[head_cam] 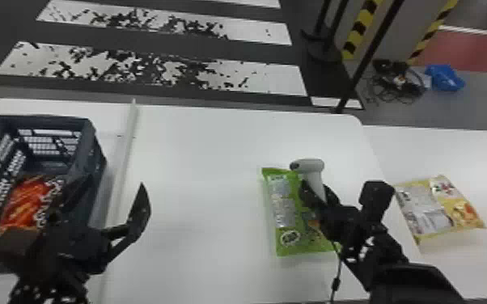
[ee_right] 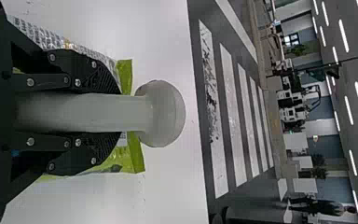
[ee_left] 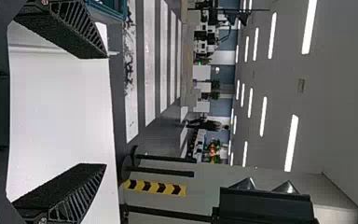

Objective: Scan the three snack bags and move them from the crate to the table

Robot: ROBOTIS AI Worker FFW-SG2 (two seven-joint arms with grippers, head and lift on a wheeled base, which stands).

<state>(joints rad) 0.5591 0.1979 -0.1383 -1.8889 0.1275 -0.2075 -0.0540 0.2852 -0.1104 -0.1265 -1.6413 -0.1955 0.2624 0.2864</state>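
My right gripper [head_cam: 315, 194] is shut on the white scanner's handle, the scanner head [head_cam: 310, 165] standing above the green snack bag [head_cam: 283, 202] that lies on the table. In the right wrist view both fingers of the right gripper [ee_right: 114, 113] clasp the scanner [ee_right: 161, 113], with the green bag [ee_right: 136, 151] behind. My left gripper [head_cam: 109, 198] is open with its fingers wide apart, beside and partly over the crate [head_cam: 100, 161]. An orange-red bag [head_cam: 24, 202] lies inside that crate. The left wrist view has the left gripper [ee_left: 103, 111] holding nothing. A yellow snack bag [head_cam: 441, 208] rests at the right.
A raised white strip [head_cam: 124, 149] runs along the table [head_cam: 198, 161] beside the crate. The scanner's cable [head_cam: 337, 279] hangs below the right gripper. A second white tabletop [head_cam: 481, 161] adjoins on the right, under the yellow bag.
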